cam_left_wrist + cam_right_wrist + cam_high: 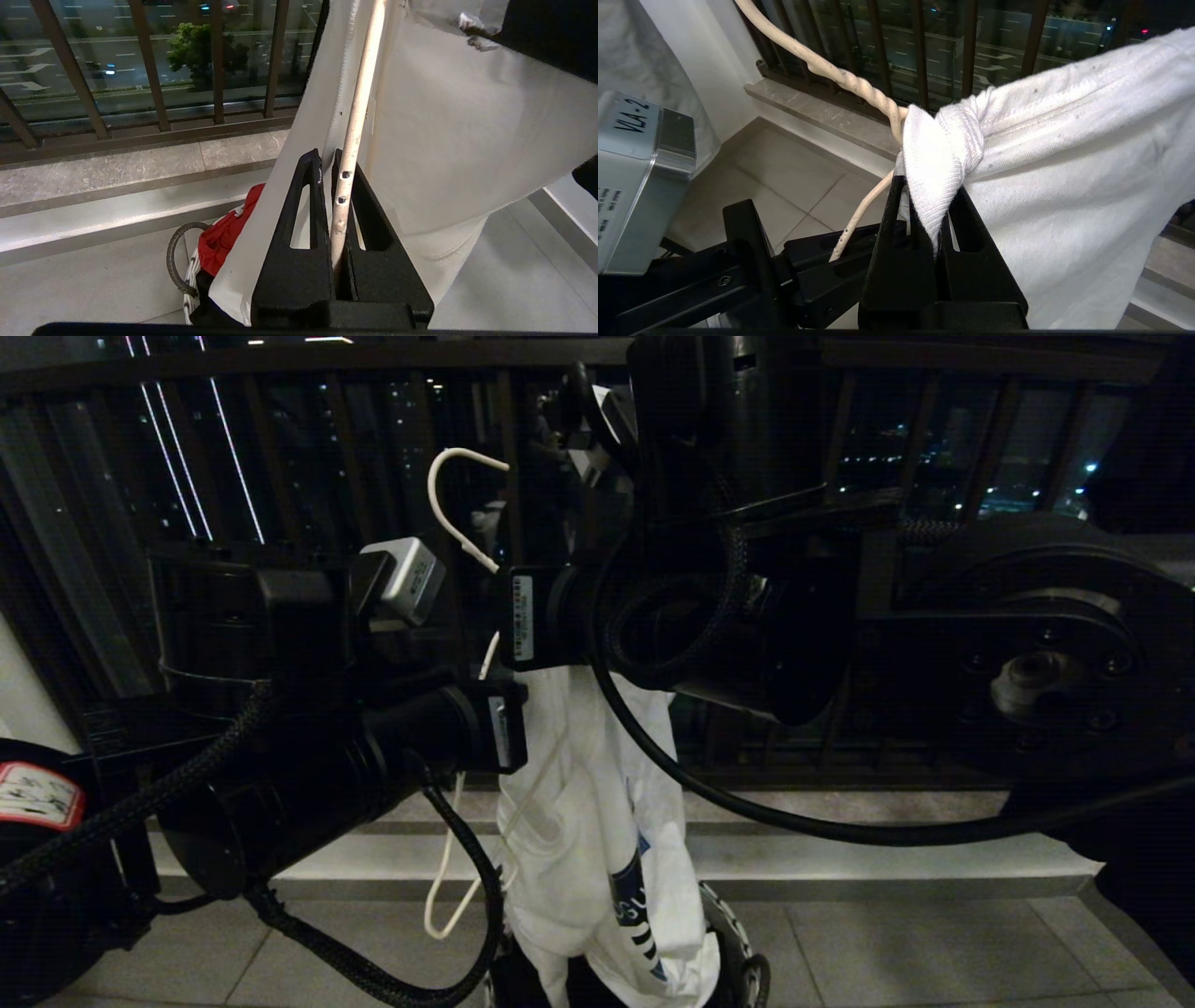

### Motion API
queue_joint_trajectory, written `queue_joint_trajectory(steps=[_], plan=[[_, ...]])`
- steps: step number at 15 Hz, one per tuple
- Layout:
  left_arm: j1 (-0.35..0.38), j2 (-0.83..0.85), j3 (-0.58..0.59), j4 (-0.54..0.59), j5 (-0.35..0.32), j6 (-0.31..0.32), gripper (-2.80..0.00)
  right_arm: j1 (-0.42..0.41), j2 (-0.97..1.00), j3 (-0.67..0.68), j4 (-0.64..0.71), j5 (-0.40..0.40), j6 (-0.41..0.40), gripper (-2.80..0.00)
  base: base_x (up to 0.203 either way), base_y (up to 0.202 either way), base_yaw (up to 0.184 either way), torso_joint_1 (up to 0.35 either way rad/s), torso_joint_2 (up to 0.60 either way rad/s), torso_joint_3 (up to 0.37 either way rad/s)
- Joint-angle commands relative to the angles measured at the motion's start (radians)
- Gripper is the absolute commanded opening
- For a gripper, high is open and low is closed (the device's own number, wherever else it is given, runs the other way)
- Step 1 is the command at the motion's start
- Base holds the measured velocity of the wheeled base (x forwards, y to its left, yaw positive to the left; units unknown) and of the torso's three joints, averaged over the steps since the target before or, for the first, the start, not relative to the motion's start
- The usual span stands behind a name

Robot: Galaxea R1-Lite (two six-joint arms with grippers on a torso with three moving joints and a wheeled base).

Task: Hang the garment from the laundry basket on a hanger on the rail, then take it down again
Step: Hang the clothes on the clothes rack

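A red cloth (224, 233) lies near the dark balcony railing (149, 70).

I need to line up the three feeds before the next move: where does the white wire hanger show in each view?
Head view: hanger, hook up at centre-left, lower loop beside the T-shirt.
Left wrist view: hanger, a pale wire running up from the shut left gripper.
Right wrist view: hanger, twisted neck above the right gripper, which pinches the shirt.
Shared landmark: the balcony railing.
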Motion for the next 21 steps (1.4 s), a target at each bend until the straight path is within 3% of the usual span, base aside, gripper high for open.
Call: queue_joint_trajectory(steps=[1,3,12,13,14,21], plan=[[0.0,0.0,0.002,-0.015,0.002,-0.005,-2.8,0.007,0.003,-0.001,0.0,-0.001,0.001,-2.8,0.0,0.0,0.0,0.0,0.0,0.0],[0.0,0.01,0.023,-0.096,0.0,-0.007,-2.8,0.013,0.003,-0.005,0.0,0.001,0.001,-2.8,0.0,0.0,0.0,0.0,0.0,0.0],[0.006,0.015,0.024,-0.107,0.0,-0.007,-2.8,0.035,0.008,-0.005,0.0,-0.001,0.0,-2.8,0.0,0.0,0.0,0.0,0.0,0.0],[0.006,0.013,0.024,-0.113,0.0,-0.007,-2.8,0.035,0.008,-0.005,0.0,-0.001,0.0,-0.49,0.0,0.0,0.0,0.0,0.0,0.0],[0.008,0.013,0.026,-0.121,0.0,-0.007,-2.8,0.035,0.009,-0.005,0.0,-0.001,0.0,0.0,0.0,0.0,0.0,0.0,0.0,0.0],[0.02,0.01,0.026,-0.125,0.0,-0.007,-2.8,0.02,-0.024,0.007,0.004,-0.011,0.001,0.0,0.0,0.0,0.0,0.0,0.0,0.0]])
